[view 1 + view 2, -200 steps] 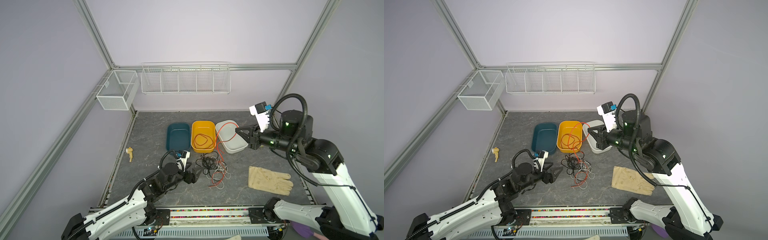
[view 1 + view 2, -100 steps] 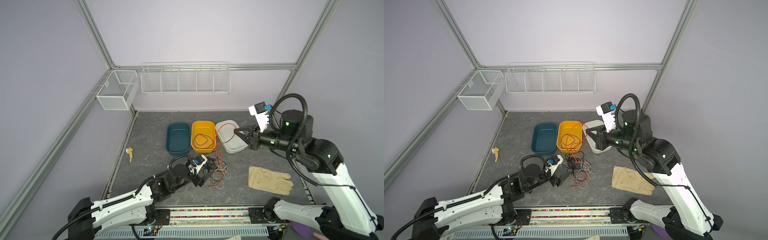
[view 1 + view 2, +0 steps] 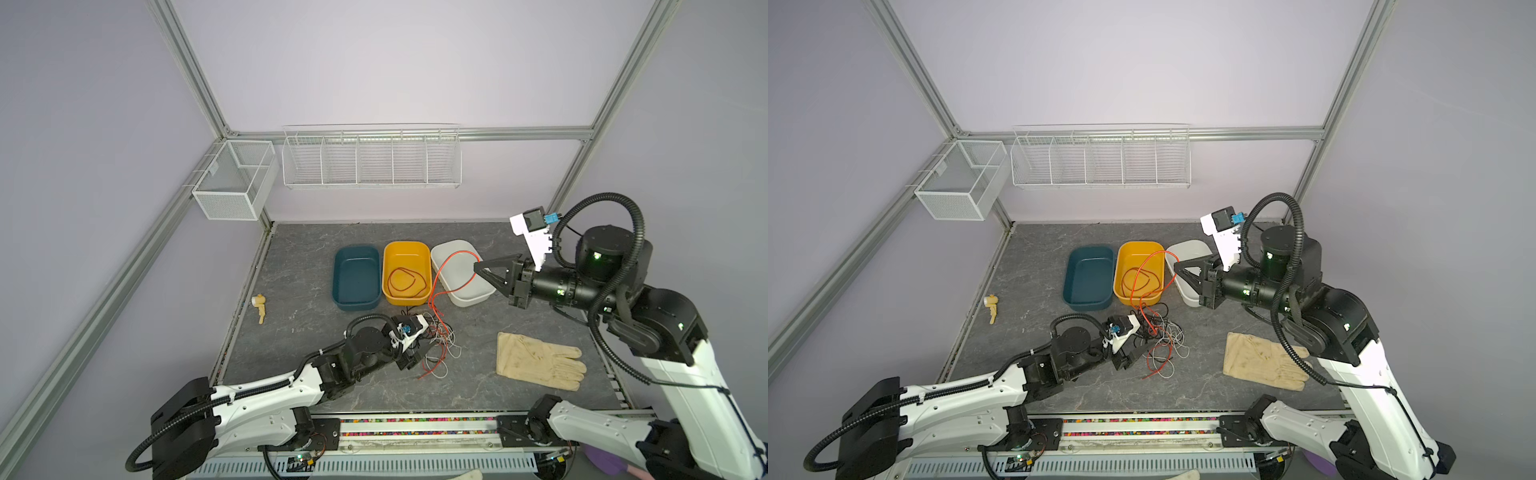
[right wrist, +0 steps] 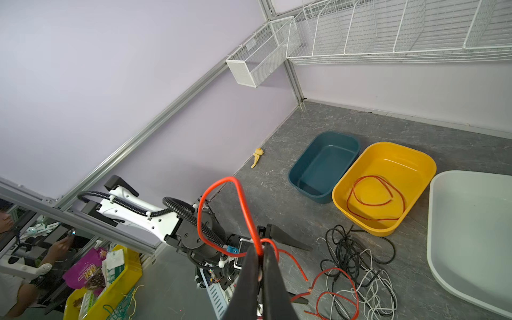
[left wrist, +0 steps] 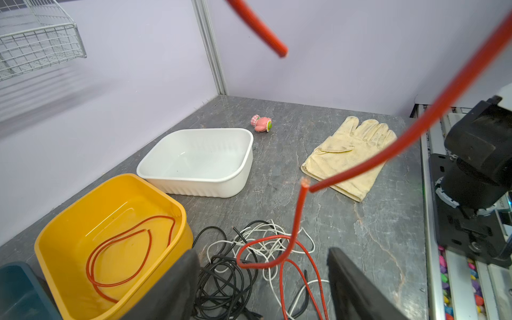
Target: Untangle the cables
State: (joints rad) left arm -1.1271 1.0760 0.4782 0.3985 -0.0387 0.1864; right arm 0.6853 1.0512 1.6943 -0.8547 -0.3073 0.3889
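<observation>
The cables lie in a tangle (image 3: 439,345) (image 3: 1160,338) on the grey table in front of the yellow bin: black loops (image 5: 221,274), white strands (image 5: 263,235) and a red-orange cable (image 5: 266,263). My right gripper (image 3: 478,268) (image 4: 260,255) hangs above the white bin, shut on the red-orange cable (image 3: 433,286), which arcs from it down into the tangle. My left gripper (image 3: 419,353) (image 5: 263,291) sits low at the tangle's left side. It is open, with cable loops lying between its fingers (image 5: 171,291). Another red-orange cable (image 3: 405,282) lies coiled in the yellow bin.
A blue bin (image 3: 356,278), the yellow bin (image 3: 405,249) and the white bin (image 3: 457,286) stand in a row behind the tangle. A cream glove (image 3: 536,365) lies at the right, a small yellow toy (image 3: 259,305) at the left, a pink toy (image 5: 261,123) to the right of the white bin. Wire baskets (image 3: 370,160) hang on the back wall.
My left arm has stretched to the right, bringing its gripper up to the tangle, and its jaws have narrowed a little. The right gripper has barely moved and still holds the red-orange cable.
</observation>
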